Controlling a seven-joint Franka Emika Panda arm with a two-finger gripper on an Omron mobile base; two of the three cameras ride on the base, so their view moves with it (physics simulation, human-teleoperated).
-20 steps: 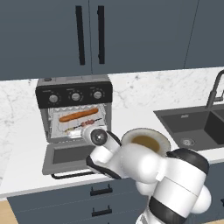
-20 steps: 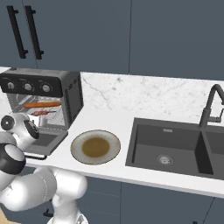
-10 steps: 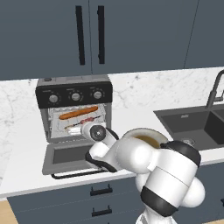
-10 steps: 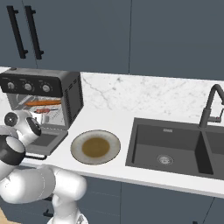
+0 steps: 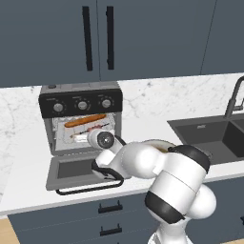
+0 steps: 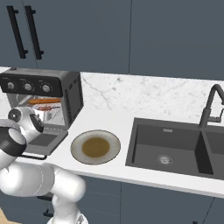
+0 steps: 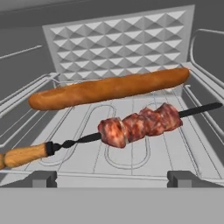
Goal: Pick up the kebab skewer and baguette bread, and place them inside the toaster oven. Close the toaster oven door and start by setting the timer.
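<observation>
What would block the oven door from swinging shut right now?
The end effector, open, sits at the oven's mouth above the lowered door, facing the bread and skewer inside. The arm crosses the door's path.

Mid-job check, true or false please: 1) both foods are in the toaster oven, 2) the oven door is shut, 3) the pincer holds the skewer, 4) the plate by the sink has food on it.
1) True: the baguette bread and kebab skewer lie inside the toaster oven.
2) False: the toaster oven door hangs open.
3) False: the pincer is open, holding nothing.
4) False: the plate is bare.
</observation>
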